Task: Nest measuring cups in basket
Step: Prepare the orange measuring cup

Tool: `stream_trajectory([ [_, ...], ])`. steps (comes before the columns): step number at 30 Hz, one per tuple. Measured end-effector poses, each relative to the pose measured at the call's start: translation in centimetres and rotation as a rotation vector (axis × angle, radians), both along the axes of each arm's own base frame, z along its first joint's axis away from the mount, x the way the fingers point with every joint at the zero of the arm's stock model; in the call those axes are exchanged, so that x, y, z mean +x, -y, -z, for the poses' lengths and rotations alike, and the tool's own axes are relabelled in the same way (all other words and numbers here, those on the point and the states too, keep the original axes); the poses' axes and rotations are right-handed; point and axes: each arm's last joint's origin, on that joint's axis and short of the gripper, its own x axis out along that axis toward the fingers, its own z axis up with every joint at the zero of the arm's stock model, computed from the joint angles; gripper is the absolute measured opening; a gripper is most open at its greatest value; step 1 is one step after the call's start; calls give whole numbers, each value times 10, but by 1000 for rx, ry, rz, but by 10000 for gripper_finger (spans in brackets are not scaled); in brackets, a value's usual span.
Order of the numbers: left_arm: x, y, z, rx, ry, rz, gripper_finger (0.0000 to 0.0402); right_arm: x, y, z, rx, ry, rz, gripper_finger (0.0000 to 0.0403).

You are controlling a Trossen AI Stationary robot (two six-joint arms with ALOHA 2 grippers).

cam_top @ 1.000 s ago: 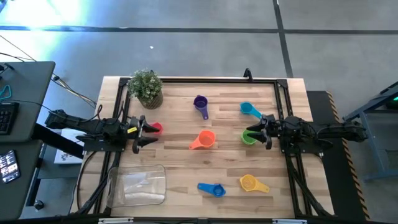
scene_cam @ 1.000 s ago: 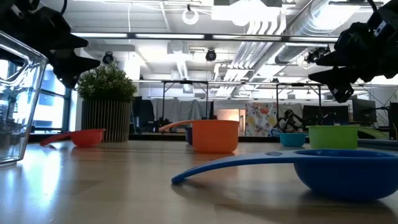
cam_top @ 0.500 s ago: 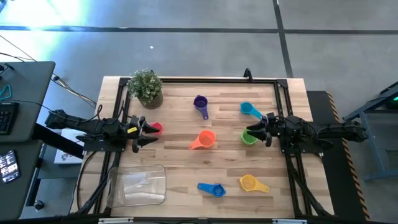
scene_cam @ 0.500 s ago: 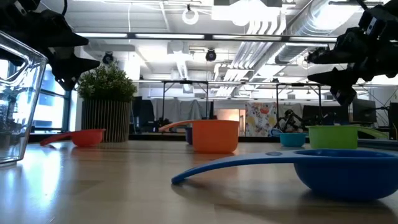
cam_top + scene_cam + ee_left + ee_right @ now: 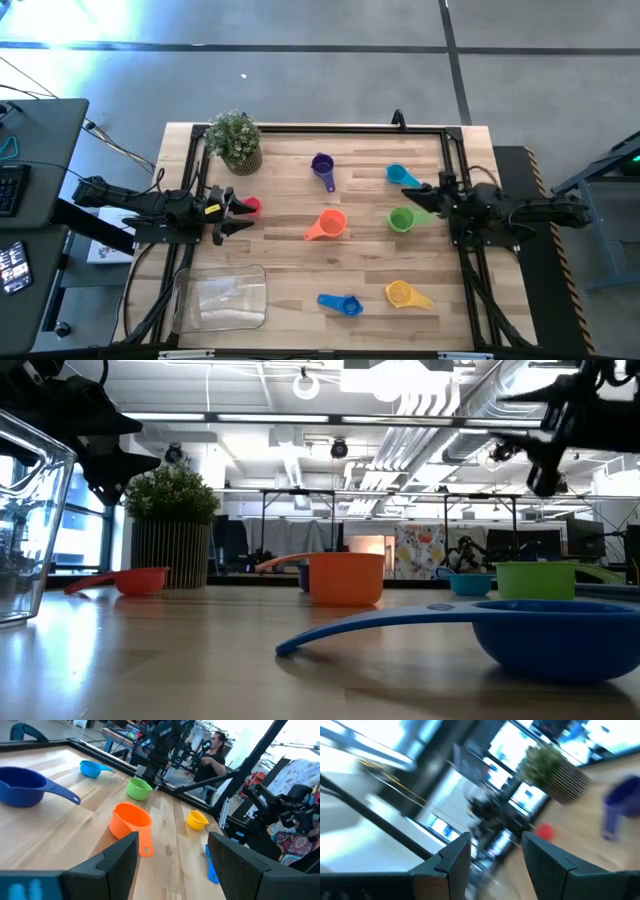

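Since both grippers are spread and empty (left gripper (image 5: pixel 232 212) beside the small red plastic scoop (image 5: pixel 250 206)), we should straddle its rim squarely.

Glossy plastic cups (image 5: pixel 331 224); clear plastic basket (image 5: pixel 222 298); matt wood table (image 5: pixel 300 262)

Layout, high view: clear rectangular plastic basket (image 5: pixel 222 298) at 7 o'clock; small potted green plant (image 5: pixel 236 141) at 10 o'clock; round plastic measuring cups (image 5: pixel 327 226) scattered centre to 4 o'clock on the wooden table (image 5: pixel 290 255).
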Motion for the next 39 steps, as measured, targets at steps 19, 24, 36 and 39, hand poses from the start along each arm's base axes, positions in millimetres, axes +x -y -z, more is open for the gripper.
stream_trajectory([
  [19, 0, -1, 0, -70, 2, -27, 227, 1, 1, -131, -197, 8, 108, 169],
  [24, 0, -1, 0, -73, 2, -28, 227, 18, 1, -153, -154, -241, 76, 169],
  [36, 0, -1, 0, -73, 2, -28, 227, 64, -1, -143, 101, -898, -18, 169],
  [39, 0, -1, 0, -73, 2, -28, 227, 83, -3, -131, 144, -972, -60, 169],
])
